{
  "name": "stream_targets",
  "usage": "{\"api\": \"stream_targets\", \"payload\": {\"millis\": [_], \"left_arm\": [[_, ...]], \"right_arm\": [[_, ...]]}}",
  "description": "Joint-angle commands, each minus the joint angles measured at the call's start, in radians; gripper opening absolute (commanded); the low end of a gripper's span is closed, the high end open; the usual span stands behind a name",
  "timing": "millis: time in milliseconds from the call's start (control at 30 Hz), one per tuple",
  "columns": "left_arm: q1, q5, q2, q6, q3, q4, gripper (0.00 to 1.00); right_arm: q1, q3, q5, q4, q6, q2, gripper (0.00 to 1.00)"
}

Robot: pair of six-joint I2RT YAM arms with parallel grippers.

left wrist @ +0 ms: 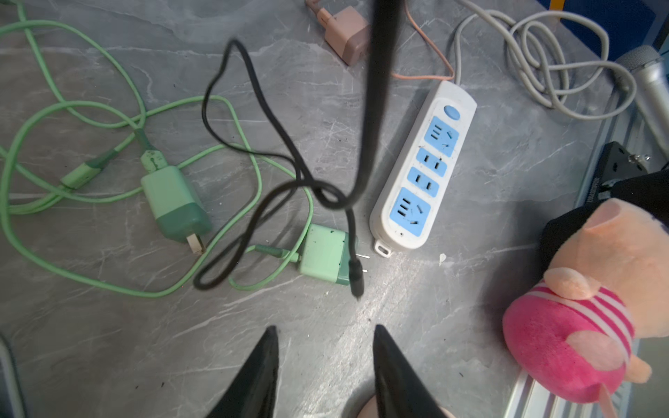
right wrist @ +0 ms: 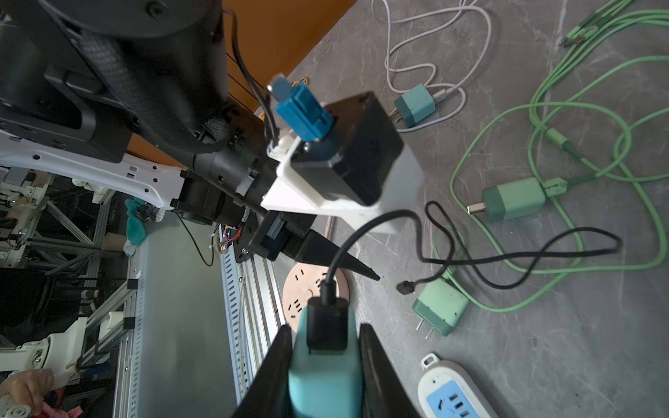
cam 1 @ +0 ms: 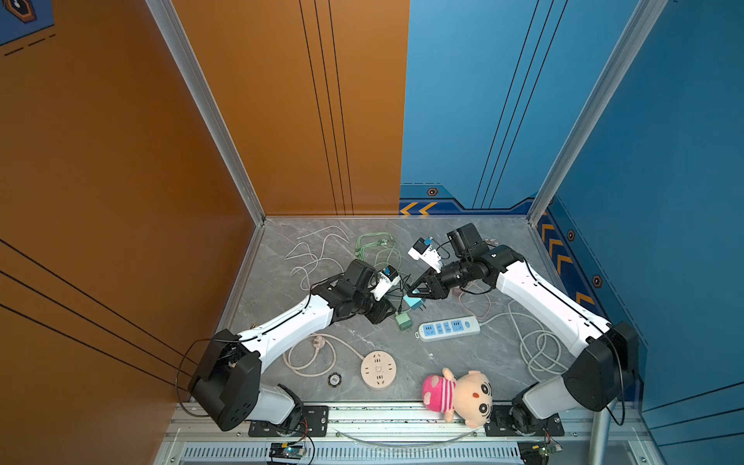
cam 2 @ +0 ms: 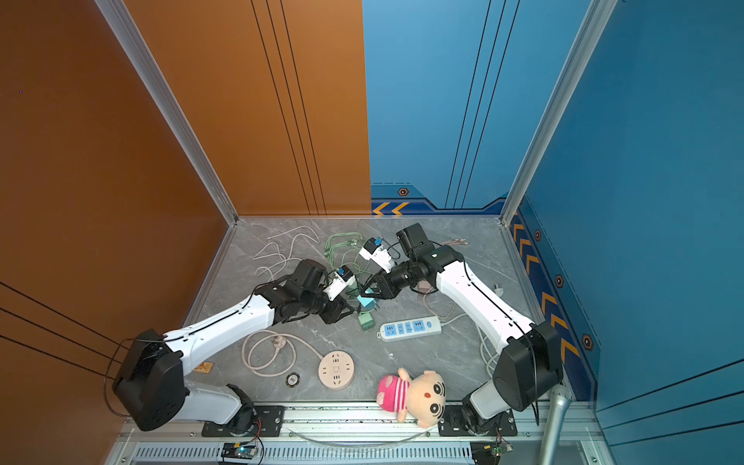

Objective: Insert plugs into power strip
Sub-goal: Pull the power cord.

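Grey marbled surface (cam 1: 463,362) carries a job barely begun. The white power strip (cam 1: 449,328), right of centre, shows all four of its blue sockets empty in the left wrist view. The right arm's fingers (right wrist: 380,376) are clamped on a teal-blue plug (right wrist: 325,383), its black cable (right wrist: 327,289) trailing. They hold it just beyond the strip's left end, and seating it looks like the step in hand. The left arm's fingers (left wrist: 257,380) stand apart with nothing between them, over bare surface near the middle.

Four chargers lie loose:
- a mint-green plug (left wrist: 324,253) beside the strip's left end
- another mint-green plug (left wrist: 175,202) just farther back
- a pale-pink plug (left wrist: 347,34) behind the strip
- a second teal-blue plug (right wrist: 414,105) toward the far left

No brand, label or writing can be read anywhere.
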Motion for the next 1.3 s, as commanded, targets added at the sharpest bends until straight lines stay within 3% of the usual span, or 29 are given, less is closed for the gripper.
{"api": "stream_targets", "payload": {"millis": [0,200,667,1100,1267], "left_arm": [[0.008,-0.016,-0.059,0.019,-0.056,0.055,0.46],[0.022,-0.009,-0.158,0.068,-0.167,0.124,0.52],[0.043,-0.036,-0.226,0.065,-0.332,0.423,0.53],[0.077,0.049,-0.058,0.055,-0.324,0.669,0.51],[0.089,0.102,-0.004,0.020,-0.318,0.761,0.40]], "right_arm": [[-0.006,-0.002,0.010,0.016,0.009,-0.031,0.00],[-0.014,0.018,-0.016,0.016,0.020,-0.037,0.00],[0.019,0.057,-0.009,0.020,0.063,-0.014,0.00],[0.049,0.055,-0.014,0.019,0.071,-0.016,0.00],[0.048,0.047,-0.010,0.018,0.067,-0.030,0.00]]}}
